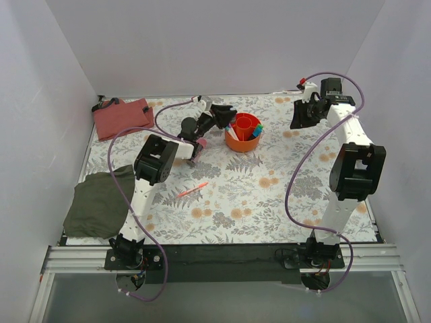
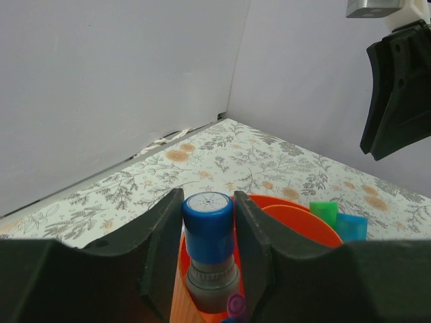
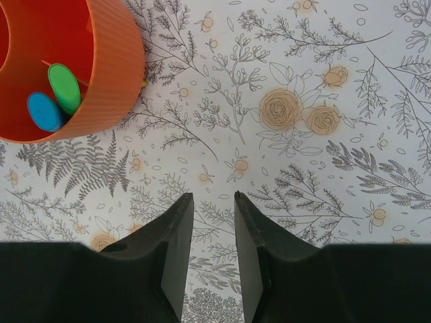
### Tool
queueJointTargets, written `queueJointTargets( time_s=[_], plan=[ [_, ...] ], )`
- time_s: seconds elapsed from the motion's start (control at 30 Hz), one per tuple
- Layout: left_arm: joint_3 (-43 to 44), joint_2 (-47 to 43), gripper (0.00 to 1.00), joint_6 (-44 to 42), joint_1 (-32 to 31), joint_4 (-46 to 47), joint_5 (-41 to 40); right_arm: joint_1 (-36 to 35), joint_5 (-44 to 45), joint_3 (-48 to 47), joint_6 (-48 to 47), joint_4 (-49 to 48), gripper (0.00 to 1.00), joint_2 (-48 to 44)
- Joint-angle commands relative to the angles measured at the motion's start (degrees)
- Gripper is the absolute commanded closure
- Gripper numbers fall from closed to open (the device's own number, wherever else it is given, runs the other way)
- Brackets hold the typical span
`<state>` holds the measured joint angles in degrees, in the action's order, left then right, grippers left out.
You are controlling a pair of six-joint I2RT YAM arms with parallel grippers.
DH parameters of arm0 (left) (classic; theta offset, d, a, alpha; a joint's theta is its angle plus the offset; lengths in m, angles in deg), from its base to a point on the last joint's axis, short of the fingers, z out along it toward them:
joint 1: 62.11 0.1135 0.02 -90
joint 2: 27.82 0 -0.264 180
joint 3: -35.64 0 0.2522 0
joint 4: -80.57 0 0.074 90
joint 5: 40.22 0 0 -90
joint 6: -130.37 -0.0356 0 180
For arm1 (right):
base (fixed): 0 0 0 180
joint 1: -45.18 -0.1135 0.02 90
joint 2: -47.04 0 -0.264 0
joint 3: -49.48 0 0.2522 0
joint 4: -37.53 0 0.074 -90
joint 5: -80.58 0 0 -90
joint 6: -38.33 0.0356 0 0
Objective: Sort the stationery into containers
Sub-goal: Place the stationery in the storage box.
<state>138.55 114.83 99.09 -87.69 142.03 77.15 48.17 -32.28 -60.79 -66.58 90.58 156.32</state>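
My left gripper (image 1: 227, 122) is shut on a grey marker with a blue cap (image 2: 209, 222), held upright over the near rim of the orange cup (image 1: 244, 133). The fingers (image 2: 158, 235) press the cap from both sides. The cup (image 2: 296, 217) holds pens with green (image 2: 324, 212) and light blue (image 2: 351, 227) caps, which also show in the right wrist view (image 3: 64, 87). My right gripper (image 1: 300, 116) is open and empty above the table, right of the cup (image 3: 108, 74). A thin orange-red pen (image 1: 192, 190) lies on the table. A pink tube (image 1: 200, 144) lies by the left arm.
An olive-green cloth (image 1: 101, 202) lies at the left edge and a red pouch (image 1: 122, 116) at the back left. The flowered tablecloth (image 1: 269, 202) covers the table. White walls close the back and sides. The right gripper shows in the left wrist view (image 2: 399, 94).
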Motion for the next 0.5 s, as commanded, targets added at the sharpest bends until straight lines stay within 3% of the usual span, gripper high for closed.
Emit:
queueJointTargets(
  time_s=[0.0,0.13,0.47],
  plan=[
    [-3.8,-5.4,0.61,-1.1,0.4,1.2,1.0,0.1,-1.6,-2.2,0.9,-0.6,0.61,0.8],
    [-6.3,-7.6,0.55,-1.7,0.5,1.7,1.7,0.1,-1.8,-2.4,0.8,-0.7,0.61,1.2],
    [-5.3,-13.4,0.54,-3.9,0.9,-2.2,0.4,0.1,-2.1,-2.2,0.9,-0.9,0.61,-1.3]
  ],
)
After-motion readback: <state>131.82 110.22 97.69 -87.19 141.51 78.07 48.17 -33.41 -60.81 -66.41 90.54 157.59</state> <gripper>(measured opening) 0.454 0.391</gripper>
